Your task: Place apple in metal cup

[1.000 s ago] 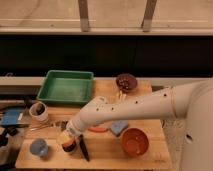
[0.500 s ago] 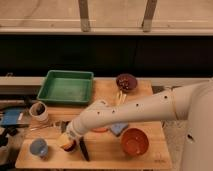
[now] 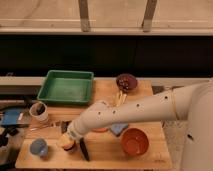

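My gripper (image 3: 68, 140) is low over the front left of the wooden table (image 3: 107, 157), at the end of the white arm that reaches in from the right. It is open at the apple (image 3: 65, 143), a small yellow-orange fruit at its tip. Directly under the apple a small dark shape shows, apparently the metal cup (image 3: 73, 148); the apple and gripper hide most of it. Whether the apple touches the cup is unclear.
A light blue cup (image 3: 38, 147) stands just left of the gripper and a white mug (image 3: 39, 111) behind it. A black utensil (image 3: 83, 149) lies to the right. Also here: orange bowl (image 3: 135, 141), blue cloth (image 3: 119, 129), green tray (image 3: 66, 86), dark bowl (image 3: 126, 81).
The gripper has opened at the apple. Everything else on the table stays put.
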